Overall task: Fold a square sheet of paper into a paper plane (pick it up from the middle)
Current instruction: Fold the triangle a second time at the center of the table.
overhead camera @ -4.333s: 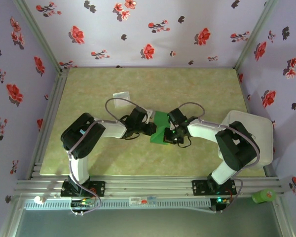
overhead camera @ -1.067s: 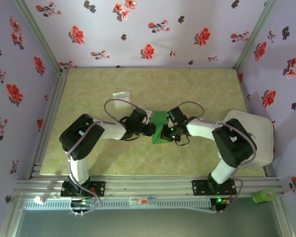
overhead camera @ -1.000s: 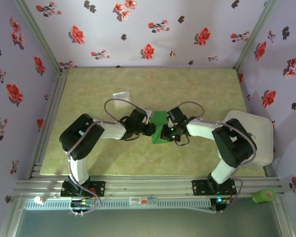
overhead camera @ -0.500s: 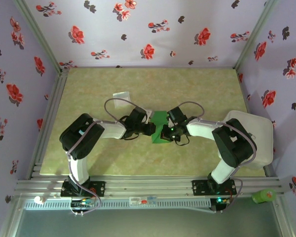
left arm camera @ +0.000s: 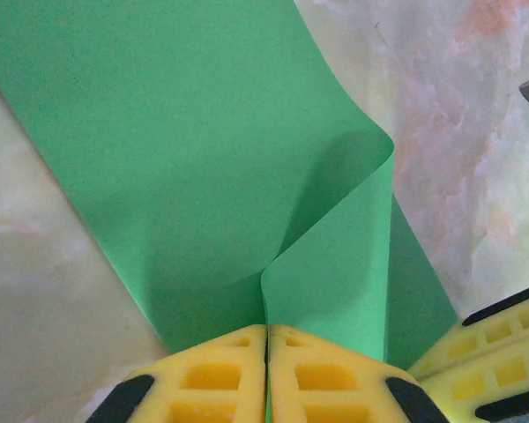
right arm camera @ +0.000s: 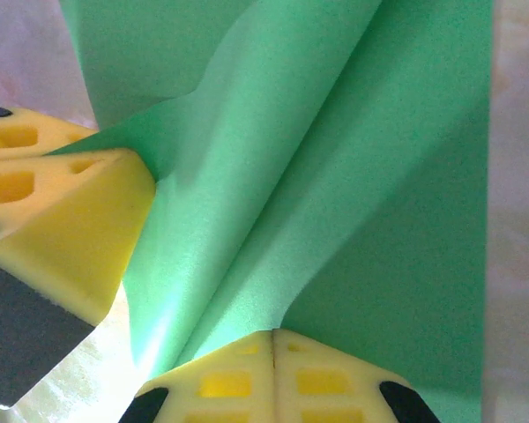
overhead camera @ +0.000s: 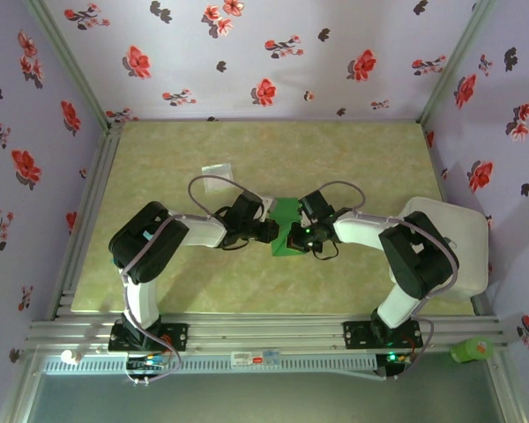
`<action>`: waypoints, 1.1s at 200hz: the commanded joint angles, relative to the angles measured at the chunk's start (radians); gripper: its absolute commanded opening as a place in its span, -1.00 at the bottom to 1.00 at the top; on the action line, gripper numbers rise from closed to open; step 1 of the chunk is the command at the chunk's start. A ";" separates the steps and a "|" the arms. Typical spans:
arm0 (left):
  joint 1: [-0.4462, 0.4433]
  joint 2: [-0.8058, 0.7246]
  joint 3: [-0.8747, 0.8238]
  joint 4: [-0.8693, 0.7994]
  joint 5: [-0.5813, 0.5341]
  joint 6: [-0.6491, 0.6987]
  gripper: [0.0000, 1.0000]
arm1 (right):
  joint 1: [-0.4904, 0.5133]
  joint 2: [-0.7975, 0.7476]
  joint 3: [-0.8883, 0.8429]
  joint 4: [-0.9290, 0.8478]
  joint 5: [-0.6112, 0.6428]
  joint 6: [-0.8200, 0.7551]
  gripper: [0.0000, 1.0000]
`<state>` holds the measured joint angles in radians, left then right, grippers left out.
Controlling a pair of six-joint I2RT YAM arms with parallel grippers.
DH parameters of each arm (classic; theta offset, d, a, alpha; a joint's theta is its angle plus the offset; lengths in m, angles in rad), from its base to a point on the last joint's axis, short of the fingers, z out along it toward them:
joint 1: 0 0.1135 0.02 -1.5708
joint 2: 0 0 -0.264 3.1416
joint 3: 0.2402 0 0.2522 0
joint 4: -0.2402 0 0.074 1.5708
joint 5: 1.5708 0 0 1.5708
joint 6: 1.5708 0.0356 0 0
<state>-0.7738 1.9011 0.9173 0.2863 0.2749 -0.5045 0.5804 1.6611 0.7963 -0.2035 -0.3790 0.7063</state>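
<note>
"What else is on the table (overhead camera: 353,159)?"

"A small pale packet (overhead camera: 216,170), at eleven o'clock from the middle and well apart. A white tray (overhead camera: 463,238) lies out at three o'clock, under the right arm's elbow."

"And the arms?"

"Elbows are bent outward and the wrists meet mid-table. The left gripper (left arm camera: 266,352) has its pads pressed tight on the green paper sheet (left arm camera: 159,159). The right gripper (right arm camera: 273,357) pinches the opposite edge the same way. The sheet buckles up between them."
</note>
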 commanded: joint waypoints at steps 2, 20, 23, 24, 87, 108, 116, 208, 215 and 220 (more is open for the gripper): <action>0.010 0.021 0.022 -0.006 0.008 0.037 -0.81 | -0.011 0.033 -0.039 -0.097 0.048 -0.020 -0.92; 0.010 0.015 0.017 0.002 0.007 0.037 -0.81 | -0.011 0.032 -0.039 -0.104 0.050 -0.023 -0.92; 0.010 0.015 0.016 0.005 0.007 0.037 -0.81 | -0.011 0.034 -0.039 -0.104 0.051 -0.023 -0.92; 0.010 0.015 0.016 0.006 0.007 0.037 -0.81 | -0.011 0.033 -0.039 -0.103 0.052 -0.024 -0.92; 0.010 0.008 -0.002 0.045 0.006 0.046 -0.82 | -0.011 0.041 -0.037 -0.114 0.056 -0.029 -0.92; 0.009 0.016 0.003 0.038 0.006 0.053 -0.82 | -0.011 0.041 -0.036 -0.114 0.057 -0.030 -0.92; 0.009 0.018 0.003 0.037 0.008 0.058 -0.82 | -0.011 0.043 -0.037 -0.113 0.057 -0.029 -0.92; 0.010 0.057 0.013 0.002 0.014 0.055 -0.81 | -0.011 0.039 -0.031 -0.119 0.056 -0.029 -0.89; 0.009 0.057 0.010 0.001 0.013 0.055 -0.81 | -0.011 0.037 -0.030 -0.118 0.056 -0.027 -0.88; 0.010 0.056 0.008 0.000 0.013 0.055 -0.81 | -0.011 0.034 -0.029 -0.119 0.056 -0.027 -0.87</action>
<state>-0.7712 1.9198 0.9249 0.3119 0.2852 -0.4675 0.5800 1.6627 0.7967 -0.2050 -0.3790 0.6983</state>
